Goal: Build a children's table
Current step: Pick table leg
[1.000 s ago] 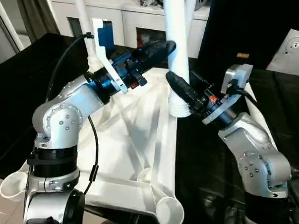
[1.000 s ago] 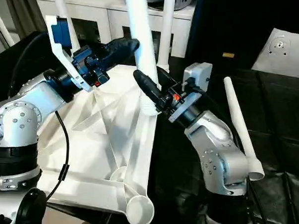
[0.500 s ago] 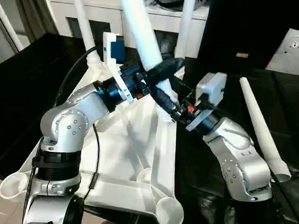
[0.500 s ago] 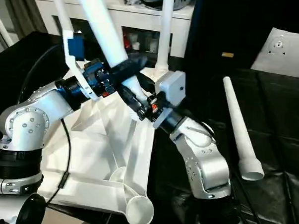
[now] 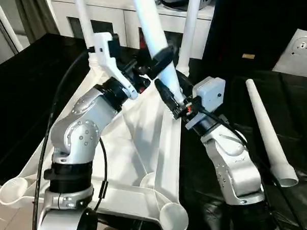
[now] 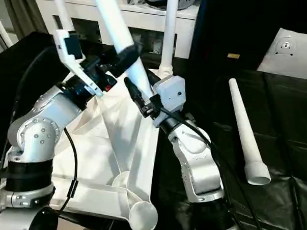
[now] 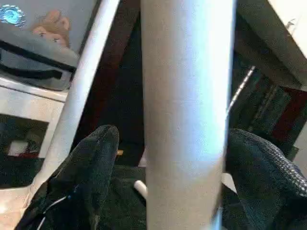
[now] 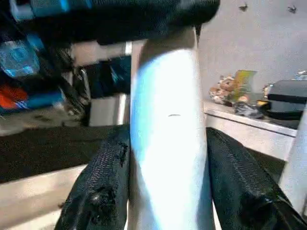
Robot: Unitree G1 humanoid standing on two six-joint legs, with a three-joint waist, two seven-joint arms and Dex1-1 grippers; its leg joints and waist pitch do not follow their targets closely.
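Observation:
The white table top [image 5: 142,145] lies upside down, its ribbed underside and round corner sockets facing up. Two legs stand in its far corners: one on the left [image 5: 85,20], one on the right [image 5: 192,20]. A third white leg [image 5: 147,18] hangs tilted above the top's far part, its upper end leaning left. My left gripper [image 5: 158,58] is open around its middle, with black fingers [image 7: 91,163] on both sides of the leg [image 7: 184,120]. My right gripper [image 5: 170,93] is shut on its lower end [image 8: 165,143]. A fourth leg [image 5: 267,131] lies loose on the black surface to the right.
A white cabinet [image 5: 122,17] with dark openings stands behind the table top. A white bag [image 5: 304,47] sits at the far right. The near right socket [image 5: 172,217] reaches the front edge. Black cloth [image 5: 22,89] covers the surface on both sides.
The held leg has tipped from upright at the top's right edge to a leftward slant, and its lower end has stayed in about the same place. Both arms moved with it.

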